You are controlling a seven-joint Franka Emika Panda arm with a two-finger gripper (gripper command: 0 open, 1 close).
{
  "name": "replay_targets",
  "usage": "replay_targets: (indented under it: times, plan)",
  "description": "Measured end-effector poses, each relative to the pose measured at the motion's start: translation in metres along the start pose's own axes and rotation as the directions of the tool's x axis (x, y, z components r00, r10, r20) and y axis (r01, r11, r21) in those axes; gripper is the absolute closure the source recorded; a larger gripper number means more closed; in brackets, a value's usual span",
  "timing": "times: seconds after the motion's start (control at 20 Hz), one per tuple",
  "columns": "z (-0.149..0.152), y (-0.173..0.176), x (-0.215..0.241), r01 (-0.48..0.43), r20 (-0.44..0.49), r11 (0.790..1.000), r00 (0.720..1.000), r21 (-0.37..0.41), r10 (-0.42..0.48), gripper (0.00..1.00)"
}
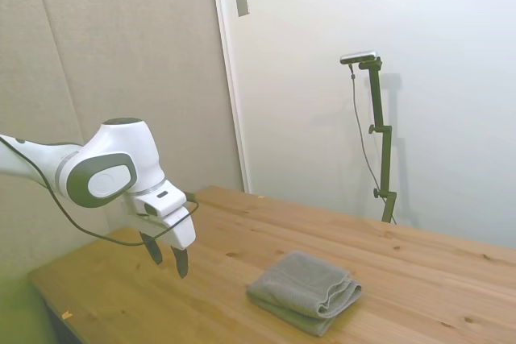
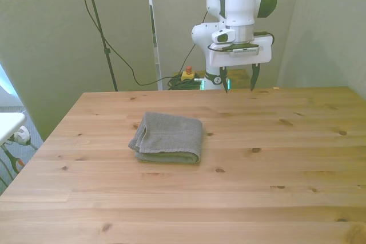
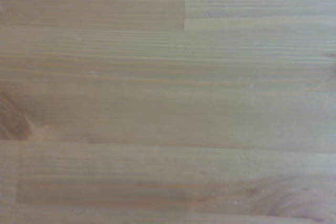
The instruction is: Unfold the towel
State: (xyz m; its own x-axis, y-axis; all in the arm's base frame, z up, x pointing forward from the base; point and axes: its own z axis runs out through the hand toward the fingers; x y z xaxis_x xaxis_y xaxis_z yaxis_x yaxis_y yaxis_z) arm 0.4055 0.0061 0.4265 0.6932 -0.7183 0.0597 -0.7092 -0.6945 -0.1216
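Observation:
The grey towel [image 1: 305,291] lies folded into a thick pad on the wooden table [image 1: 242,239]. In the front view the towel [image 2: 168,138] rests a little to the front view's left of the table's middle. My gripper [image 1: 166,256] hangs above the table, well apart from the towel, with its two dark fingers spread and nothing between them. From the front, the gripper [image 2: 238,80] is over the table's far edge, to the front view's right of the towel. The wrist view holds only bare wood [image 3: 168,98].
A red and yellow button box [image 2: 187,73] and cables lie on the floor behind the table. A white object [image 2: 8,124] juts in at the front view's left edge. Walls stand close behind the table.

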Motion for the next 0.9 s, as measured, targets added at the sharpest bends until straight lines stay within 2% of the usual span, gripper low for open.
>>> replay_targets:
  times: [0.15,0.25,0.4,0.6,0.75,0.9]
  plan:
    - [-0.002,0.003,0.006,-0.023,-0.003,1.0,1.0,0.003,0.023,0.0]
    - [-0.012,0.02,0.034,-0.082,-0.024,0.997,0.996,0.012,0.083,0.0]
    - [-0.036,0.064,0.091,-0.187,-0.055,0.981,0.98,0.044,0.189,0.0]
    - [-0.056,0.134,0.156,-0.283,-0.068,0.956,0.955,0.076,0.288,0.0]
    - [-0.054,0.19,0.199,-0.343,-0.061,0.935,0.935,0.092,0.349,0.0]
    - [-0.036,0.23,0.237,-0.379,-0.032,0.915,0.922,0.139,0.387,0.0]
